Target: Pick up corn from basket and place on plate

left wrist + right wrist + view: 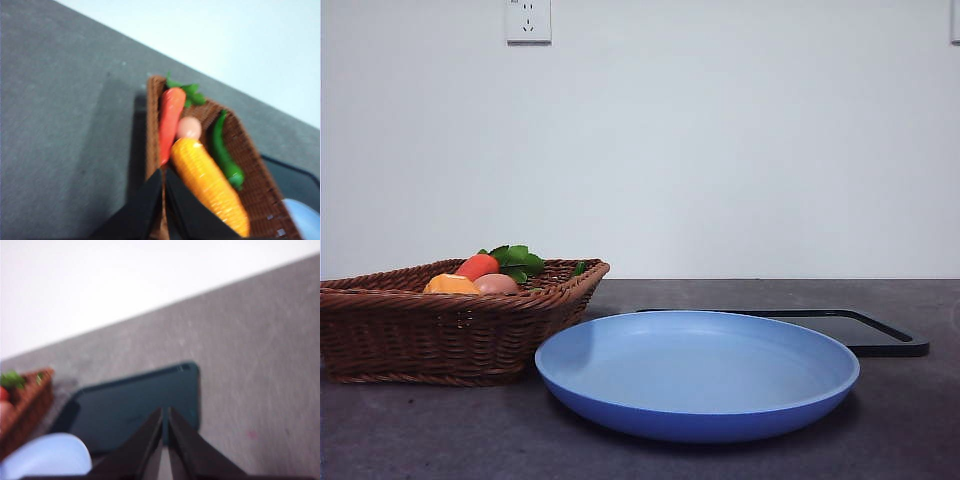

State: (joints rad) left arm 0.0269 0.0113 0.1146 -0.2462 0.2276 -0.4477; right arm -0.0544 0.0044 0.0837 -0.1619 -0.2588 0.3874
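A bare test bench in what looked like a lab: a dark grey table (440,430) stood against a plain white wall (720,150) with a single power socket (528,20), set with plastic-looking play food in a basket (430,335), a blue plate and a black tray.

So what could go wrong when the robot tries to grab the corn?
Three things, maybe. The corn lies tight against the carrot and a pinkish egg-like thing, so closing jaws might nudge or catch those. The green pepper sits just on its other side, leaving little room for a jaw. The left gripper is shut above the basket rim, so it must open first and could bump the wicker going down.
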